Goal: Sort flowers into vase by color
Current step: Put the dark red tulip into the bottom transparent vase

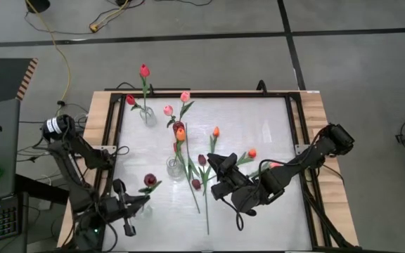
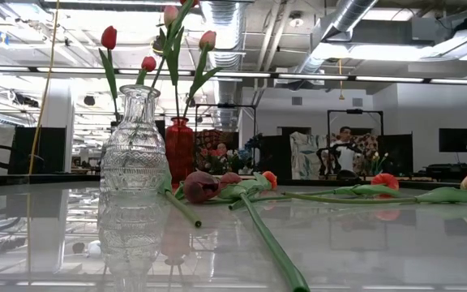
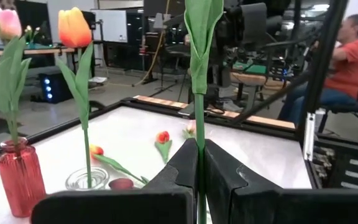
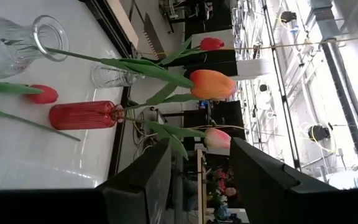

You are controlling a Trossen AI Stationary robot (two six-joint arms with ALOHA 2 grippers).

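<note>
My left gripper (image 1: 136,203), at the table's near left, is shut on a dark maroon tulip (image 1: 150,180) that stands upright. My right gripper (image 1: 215,173) hovers open over the table's middle with nothing between its fingers (image 4: 138,180). A tall clear vase (image 1: 148,116) holds red tulips (image 1: 144,70). A red vase (image 1: 178,128) holds pink ones (image 1: 185,96). Another tall clear vase (image 1: 176,169) holds an orange tulip (image 1: 181,133). Several more tulips lie flat on the table, among them maroon (image 1: 202,160) and orange (image 1: 252,153) heads. My left gripper pinches the maroon tulip's green stem (image 3: 199,155) between its two fingers (image 3: 179,171), below the leaves. The fingers reach in level and lie across the stem. The stem stands upright, its leaf (image 3: 202,37) above the fingers. The head is outside the wrist view; the fingers hide the stem's lower end.
Long stems (image 1: 206,204) of the lying tulips stretch toward the table's near edge, between the two arms. A black frame (image 1: 297,119) borders the white tabletop. A seated person (image 3: 353,56) shows beyond the table in the left wrist view.
</note>
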